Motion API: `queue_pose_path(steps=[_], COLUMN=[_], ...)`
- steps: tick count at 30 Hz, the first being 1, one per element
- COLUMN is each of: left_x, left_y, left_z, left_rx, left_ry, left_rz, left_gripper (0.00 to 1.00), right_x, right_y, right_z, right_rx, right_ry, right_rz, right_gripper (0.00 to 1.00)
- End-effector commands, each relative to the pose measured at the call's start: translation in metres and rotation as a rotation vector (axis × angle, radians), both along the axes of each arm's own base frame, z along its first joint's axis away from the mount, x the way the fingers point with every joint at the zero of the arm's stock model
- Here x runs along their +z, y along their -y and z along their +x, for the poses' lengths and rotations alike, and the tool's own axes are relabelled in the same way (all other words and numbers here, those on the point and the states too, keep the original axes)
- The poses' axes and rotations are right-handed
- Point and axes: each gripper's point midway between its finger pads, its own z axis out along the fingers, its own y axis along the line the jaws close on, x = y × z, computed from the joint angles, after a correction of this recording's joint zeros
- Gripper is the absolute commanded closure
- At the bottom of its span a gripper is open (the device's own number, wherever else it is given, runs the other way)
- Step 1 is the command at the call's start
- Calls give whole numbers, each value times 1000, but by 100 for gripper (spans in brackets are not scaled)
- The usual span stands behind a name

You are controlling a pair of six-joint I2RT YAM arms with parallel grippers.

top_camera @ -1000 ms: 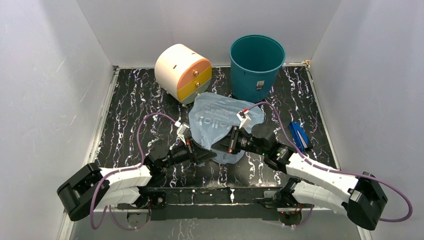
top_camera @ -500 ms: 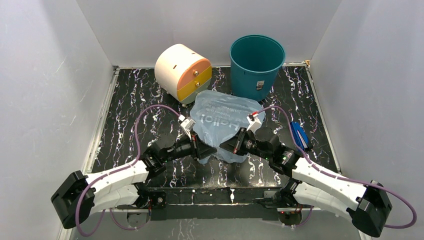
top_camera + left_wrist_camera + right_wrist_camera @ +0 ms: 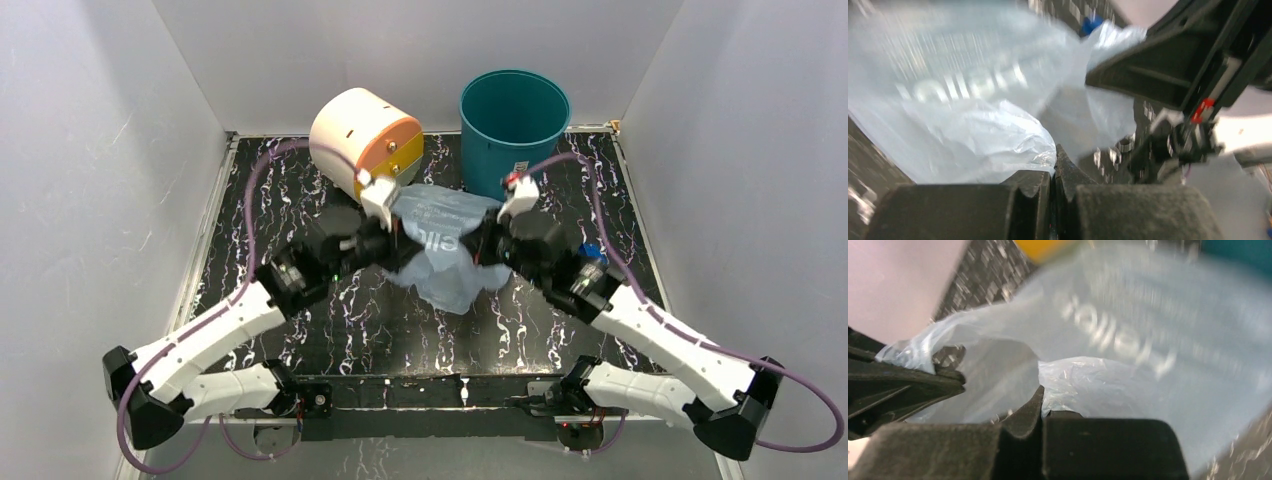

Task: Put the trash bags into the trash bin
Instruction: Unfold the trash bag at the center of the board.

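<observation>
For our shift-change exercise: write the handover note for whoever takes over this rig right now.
Left pincer: shut on the thin pale blue translucent plastic bag.
Right pincer: shut on the same bag.
The bag hangs between them, on the near side of the round teal plastic bin, not inside it.
Done: both grips.
Left: carry the bag over the rim and drop it in.

Black marble-patterned tabletop (image 3: 400, 330) with white veining, a cream and orange drum-shaped box (image 3: 362, 140) rested at its far edge, a round teal plastic bin (image 3: 512, 130) stood upright near the box's right, a small dark blue flat object (image 3: 590, 250) lay toward the right side, mostly hidden.
</observation>
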Motion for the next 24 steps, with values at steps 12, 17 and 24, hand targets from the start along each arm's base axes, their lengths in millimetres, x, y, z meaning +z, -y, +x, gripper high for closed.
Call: queue_pose_path(steps=[12, 17, 24], left_x=[-15, -99, 114], left_y=[-41, -50, -56], left_z=[-66, -83, -3], left_rx=[-109, -29, 71], left_ry=[6, -212, 320], left_rz=[-121, -167, 39], left_gripper=[100, 100, 100], right_x=[-60, -87, 125], right_y=[35, 48, 39], right_z=[-50, -55, 25], right_rx=[0, -111, -140], right_ry=[-137, -220, 304], right_rz=[91, 173, -17], right_gripper=[100, 100, 100])
